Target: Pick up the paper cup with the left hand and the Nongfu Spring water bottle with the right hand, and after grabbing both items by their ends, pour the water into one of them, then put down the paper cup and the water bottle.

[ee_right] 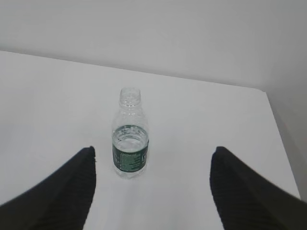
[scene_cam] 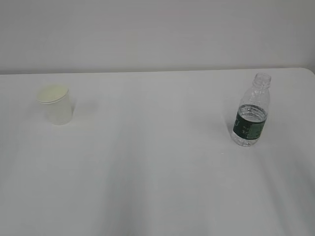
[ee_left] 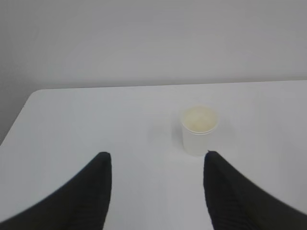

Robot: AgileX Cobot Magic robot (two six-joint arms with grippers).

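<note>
Left hand (ee_left: 156, 191): the two black fingers (ee_left: 91, 191) stand well apart with bare table between them; nothing is gripped. The paper cup (ee_left: 198, 129) lies ahead of the fingertips at about 1 o'clock from the gap's centre, near the right finger's tip but apart from it.

Right hand (ee_right: 153, 187): the fingers (ee_right: 72, 191) are spread wider than the left pair, and nothing is gripped. The Nongfu Spring water bottle (ee_right: 130, 134) stands ahead at about 11 o'clock from the gap's centre, nearer the left finger, touching neither.

Orientation: the cup's long axis is vertical, mouth up, wide rim at top and narrower base on the white table (scene_cam: 157, 172). The bottle's long axis is also vertical, with the uncapped neck pointing up and the base on the table.

Placement, exterior view: the cup (scene_cam: 55, 105) sits at the table's 9 to 10 o'clock, the bottle (scene_cam: 252, 116) at 3 o'clock, well apart.

View differences: the exterior view shows both items together but no gripper or arm. Each wrist view shows only its own fingers and its own item. The water (ee_right: 130, 143) surface shows near the top of the dark green label in the right wrist view; the left wrist view looks down into the cup's cream interior
</note>
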